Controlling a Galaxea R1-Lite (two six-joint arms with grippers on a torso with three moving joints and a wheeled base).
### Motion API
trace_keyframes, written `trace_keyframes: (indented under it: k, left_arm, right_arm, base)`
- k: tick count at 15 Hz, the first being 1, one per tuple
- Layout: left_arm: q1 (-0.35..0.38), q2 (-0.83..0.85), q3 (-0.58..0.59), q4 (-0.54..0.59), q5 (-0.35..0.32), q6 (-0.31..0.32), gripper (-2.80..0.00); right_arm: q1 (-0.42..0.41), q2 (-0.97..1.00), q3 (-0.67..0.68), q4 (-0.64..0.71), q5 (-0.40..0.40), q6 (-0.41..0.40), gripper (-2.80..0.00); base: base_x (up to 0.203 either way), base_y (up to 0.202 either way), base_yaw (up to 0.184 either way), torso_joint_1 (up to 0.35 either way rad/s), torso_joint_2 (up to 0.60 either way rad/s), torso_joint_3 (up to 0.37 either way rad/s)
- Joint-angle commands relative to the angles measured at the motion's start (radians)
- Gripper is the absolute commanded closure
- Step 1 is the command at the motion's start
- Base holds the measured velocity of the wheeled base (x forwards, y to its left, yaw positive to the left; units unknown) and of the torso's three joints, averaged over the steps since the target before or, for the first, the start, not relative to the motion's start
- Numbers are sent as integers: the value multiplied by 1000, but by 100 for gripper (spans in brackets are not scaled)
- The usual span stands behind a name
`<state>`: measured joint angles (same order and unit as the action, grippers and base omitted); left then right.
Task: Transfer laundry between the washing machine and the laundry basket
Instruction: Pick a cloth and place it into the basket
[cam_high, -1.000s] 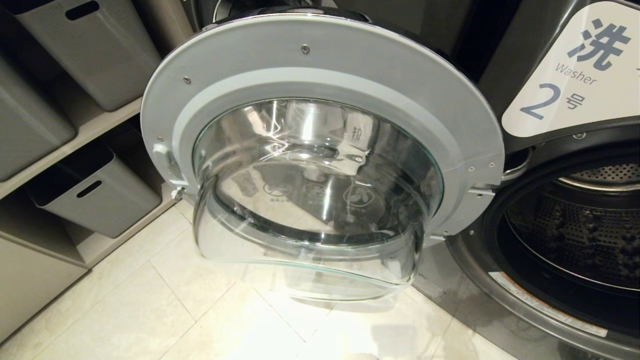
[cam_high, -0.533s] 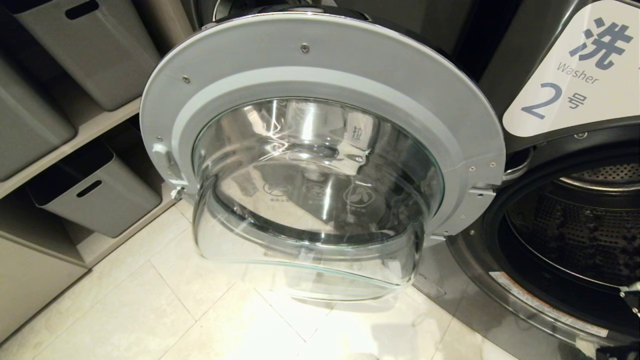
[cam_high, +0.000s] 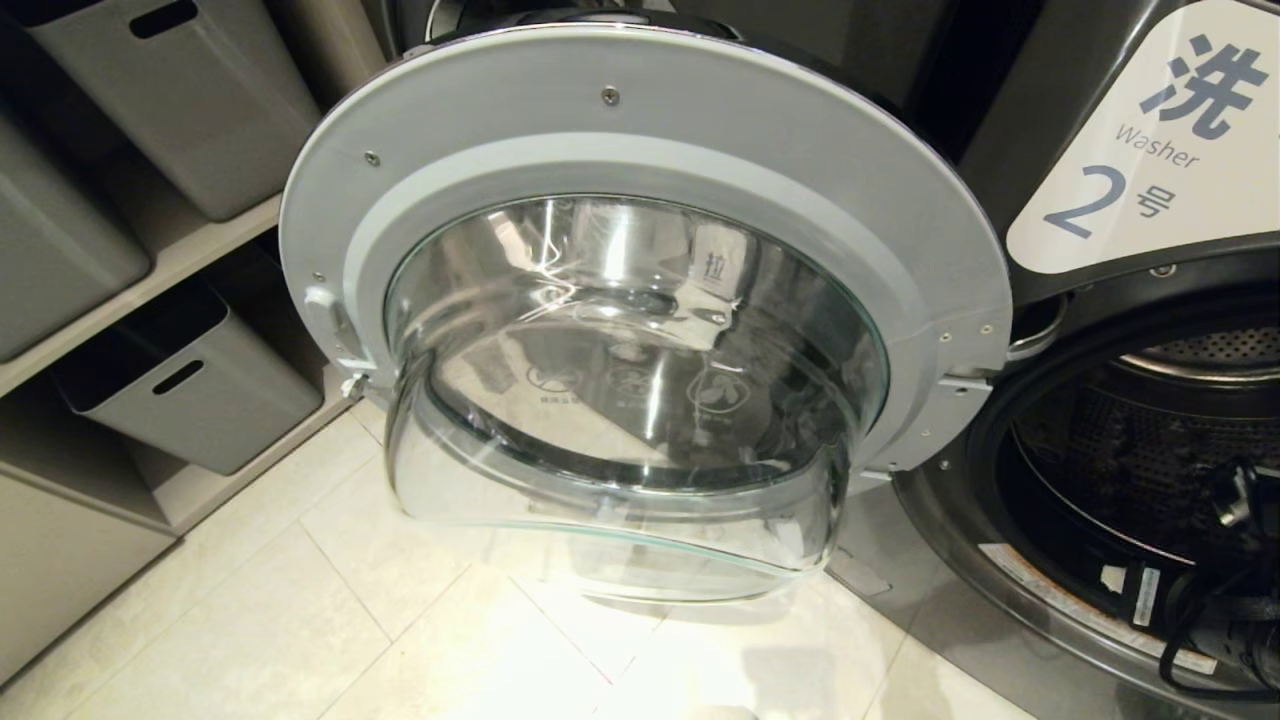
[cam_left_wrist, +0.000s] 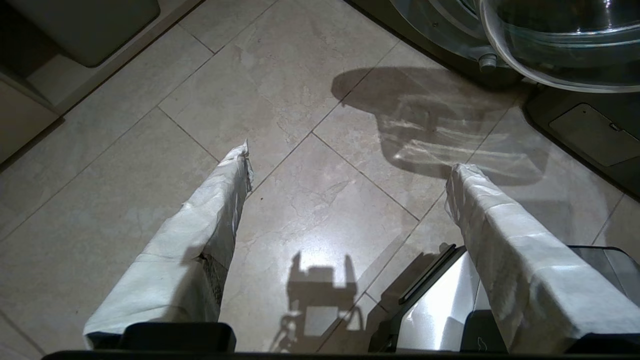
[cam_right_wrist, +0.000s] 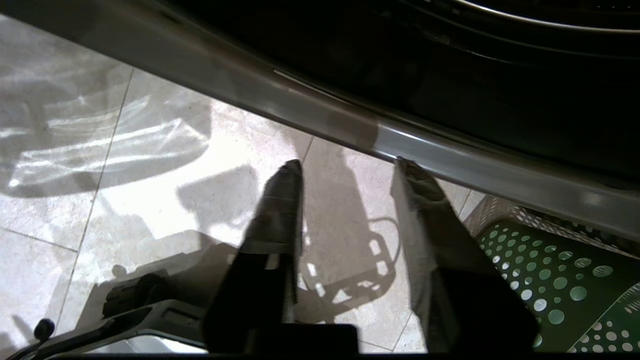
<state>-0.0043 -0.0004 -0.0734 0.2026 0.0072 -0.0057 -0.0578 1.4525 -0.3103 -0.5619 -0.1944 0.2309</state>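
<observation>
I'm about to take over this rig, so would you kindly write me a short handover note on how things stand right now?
Left gripper: open, empty, parked over the floor tiles.
Right gripper: fingers apart, empty, at the washer's lower front rim.
Washer door is swung wide open; drum exposed, no laundry visible in it.
Green perforated basket sits on the floor beside the right gripper.
Done: door open. Left: moving the laundry.

The washing machine (cam_high: 1130, 480) is cut off at the head view's right edge, so only part of its drum (cam_high: 1150, 440) shows. The right arm (cam_high: 1200, 590) there is a dark, partly cropped shape. The green laundry basket (cam_right_wrist: 550, 280) shows only as a corner in the right wrist view, its contents unseen.
</observation>
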Motion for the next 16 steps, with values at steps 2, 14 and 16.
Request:
trace_keyframes:
  k: [2,14,16]
  left_arm:
    - [0,-3,0,1,0,0,-280]
    - [0,-3,0,1,0,0,-280]
    - [0,-2,0,1,0,0,-280]
  right_arm:
    - [-7,33,-9,-44,-3,-2,-280]
    - [-143,387,-68,-576,-76,-34,-280]
    - [-154,387,-93,-576,-77,-38,-280]
  base:
    - [0,0,0,0,0,0]
    - [0,0,0,0,0,0]
    - [0,0,0,0,0,0]
